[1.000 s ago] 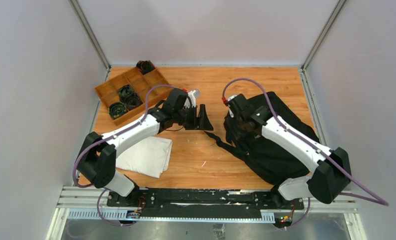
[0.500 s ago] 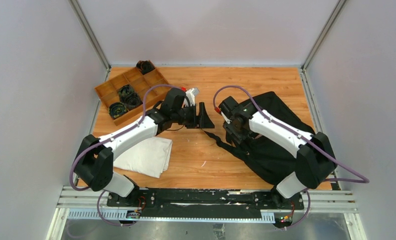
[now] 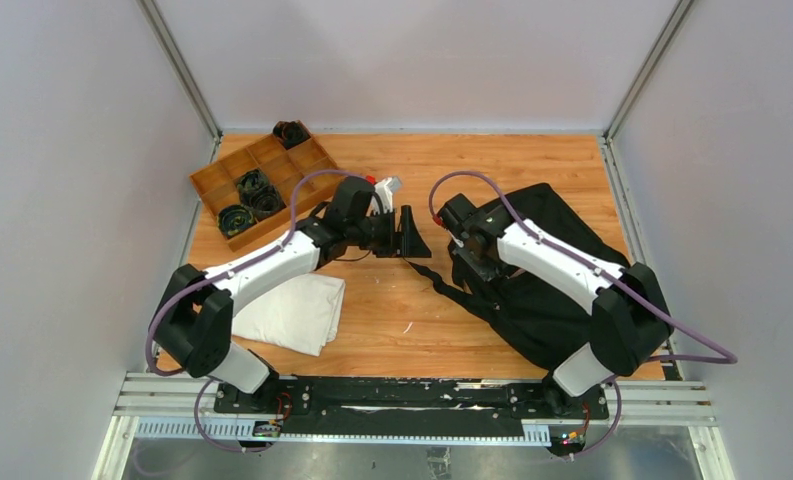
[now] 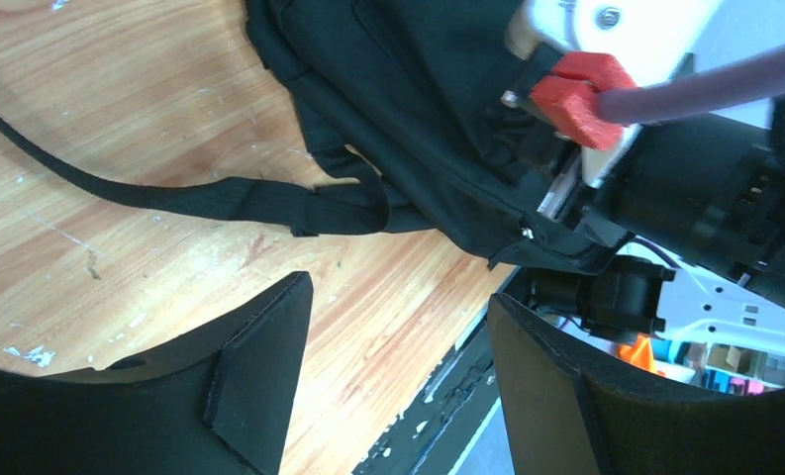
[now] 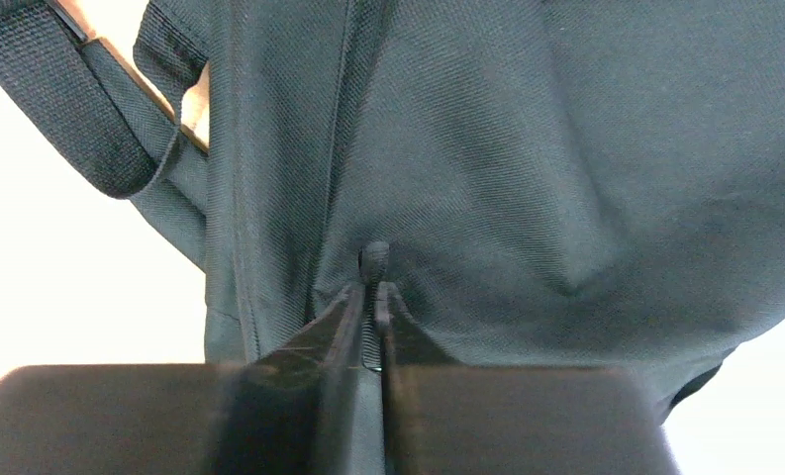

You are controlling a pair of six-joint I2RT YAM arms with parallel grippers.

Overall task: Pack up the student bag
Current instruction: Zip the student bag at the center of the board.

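The student bag (image 3: 562, 285) is a large black fabric backpack lying on the right half of the wooden table, with a strap (image 3: 440, 281) trailing left. My right gripper (image 3: 475, 263) is at the bag's left end, shut on a small zipper pull (image 5: 373, 263) on the dark fabric (image 5: 527, 148). My left gripper (image 3: 416, 236) is open and empty, held just left of the bag above the table. The left wrist view shows its gripper (image 4: 396, 297) open over bare wood, with the bag (image 4: 418, 109) and strap (image 4: 220, 198) beyond.
A brown wooden compartment tray (image 3: 204, 181) holding black coiled items stands at the back left. A folded white cloth (image 3: 292, 312) lies at the near left beside my left arm. Grey walls enclose the table; a metal rail runs along the near edge.
My right arm has turned its wrist a little at the bag's left end and closed its gripper there. My left arm has barely moved and stays open.
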